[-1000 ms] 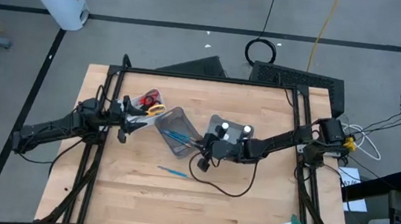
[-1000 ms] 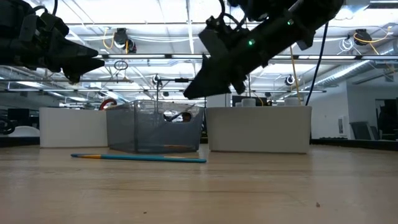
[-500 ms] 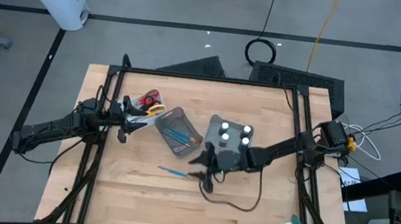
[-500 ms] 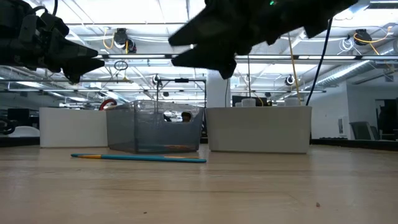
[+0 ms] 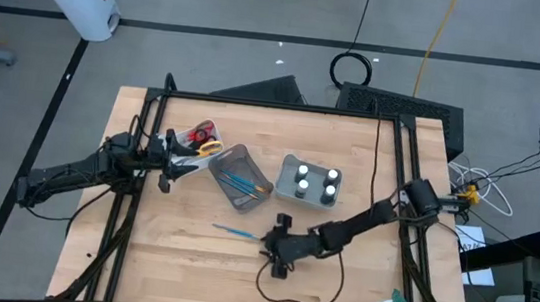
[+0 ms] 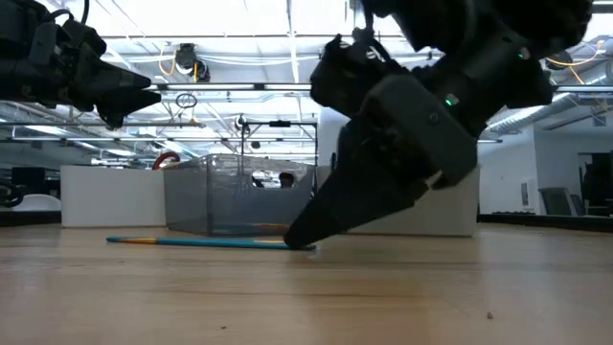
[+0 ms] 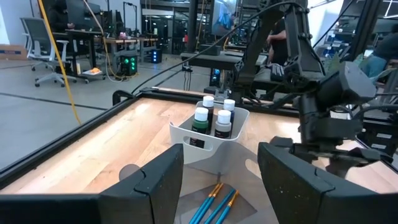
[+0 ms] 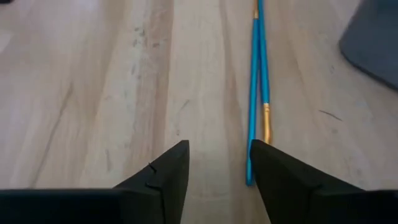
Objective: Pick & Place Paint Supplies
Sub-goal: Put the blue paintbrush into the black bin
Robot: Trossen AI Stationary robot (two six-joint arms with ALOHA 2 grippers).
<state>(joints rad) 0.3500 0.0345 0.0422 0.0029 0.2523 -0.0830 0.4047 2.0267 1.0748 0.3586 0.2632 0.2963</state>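
**Right gripper low beside two loose brushes**

On the light wooden table (image 5: 369, 162), two thin teal paintbrushes with orange bands lie loose side by side at about six o'clock from the centre. The right gripper (image 5: 270, 244) sits low over the boards at the brushes' three o'clock end, its fingers apart. In the right wrist view the brush ends lie against the edge of one dark finger (image 8: 283, 177) rather than between the pair; whether they touch cannot be told.

At the table's centre stands a clear grey plastic bin (image 5: 236, 176) holding several blue and orange-handled brushes (image 5: 243, 181). At its three o'clock is a white tub (image 5: 292, 164) with four small dark paint bottles with white caps (image 5: 315, 182) upright inside. At the bin's ten o'clock, red and yellow-handled scissors (image 5: 203, 138) lie in another container.

The left gripper (image 5: 182, 157) hovers above the table at nine o'clock from the bin, its fingers spread apart and empty.
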